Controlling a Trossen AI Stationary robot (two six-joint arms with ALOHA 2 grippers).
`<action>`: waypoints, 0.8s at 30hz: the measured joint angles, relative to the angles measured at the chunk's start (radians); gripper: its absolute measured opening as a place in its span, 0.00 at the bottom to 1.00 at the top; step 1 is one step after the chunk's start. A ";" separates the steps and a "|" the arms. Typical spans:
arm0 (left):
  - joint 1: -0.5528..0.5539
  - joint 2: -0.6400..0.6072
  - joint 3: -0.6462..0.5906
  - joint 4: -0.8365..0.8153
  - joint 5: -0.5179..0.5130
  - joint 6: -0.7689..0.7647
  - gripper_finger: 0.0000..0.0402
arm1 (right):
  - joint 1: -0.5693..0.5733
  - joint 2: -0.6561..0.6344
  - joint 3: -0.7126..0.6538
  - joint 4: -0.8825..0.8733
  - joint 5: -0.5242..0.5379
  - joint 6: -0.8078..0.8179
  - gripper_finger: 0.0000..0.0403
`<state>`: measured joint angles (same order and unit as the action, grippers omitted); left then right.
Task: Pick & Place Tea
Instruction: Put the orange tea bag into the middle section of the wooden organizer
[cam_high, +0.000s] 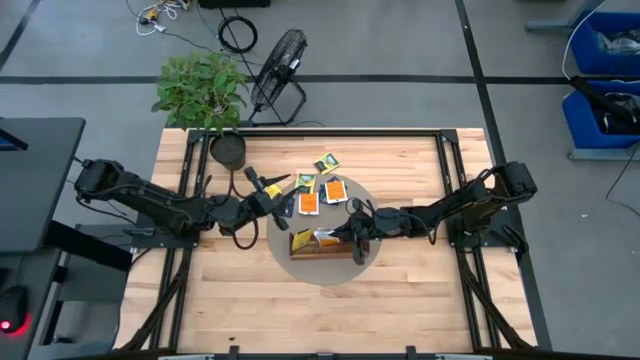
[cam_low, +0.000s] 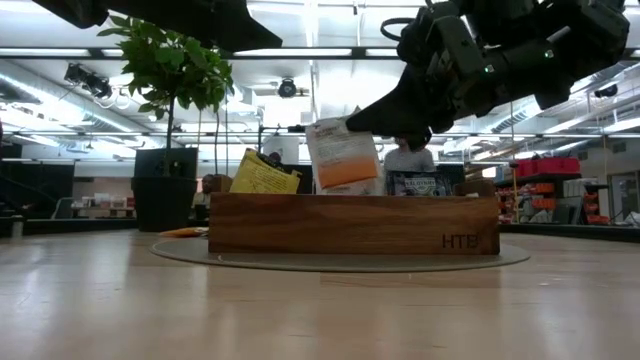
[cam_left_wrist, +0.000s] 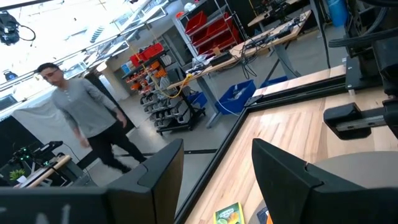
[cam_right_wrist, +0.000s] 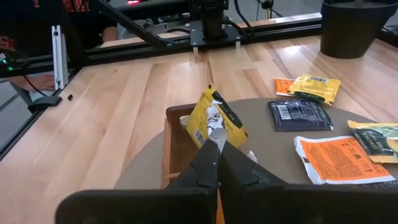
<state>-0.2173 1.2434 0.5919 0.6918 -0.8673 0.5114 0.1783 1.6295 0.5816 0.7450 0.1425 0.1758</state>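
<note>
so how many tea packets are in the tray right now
3 show: a yellow packet standing in the wooden tray's end compartment, an orange-and-white packet dipping into the middle, pinched by the right gripper, and a dark packet at the other end. More may be hidden behind the tray wall.

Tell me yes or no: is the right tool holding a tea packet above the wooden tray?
Yes: in the low view the right tool pinches a white and orange tea packet hanging above the wooden tray.

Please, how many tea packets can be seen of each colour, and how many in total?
Yellow packets: 2
Orange packets: 3
Dark blue packets: 3
Green or green-yellow packets: 2
White-orange packets: 1
Total: 11, as far as can be seen
</note>
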 joint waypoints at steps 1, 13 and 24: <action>0.000 0.000 0.000 0.000 0.000 0.000 0.49 | 0.000 0.008 0.000 0.006 0.000 0.002 0.01; 0.000 0.000 0.000 0.000 0.000 0.008 0.49 | 0.000 0.060 0.000 0.049 0.000 0.009 0.01; 0.000 0.000 0.000 0.000 0.000 0.008 0.49 | 0.000 0.060 0.000 0.037 0.000 0.003 0.14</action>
<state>-0.2176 1.2434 0.5919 0.6922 -0.8669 0.5194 0.1783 1.6894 0.5812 0.7822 0.1425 0.1787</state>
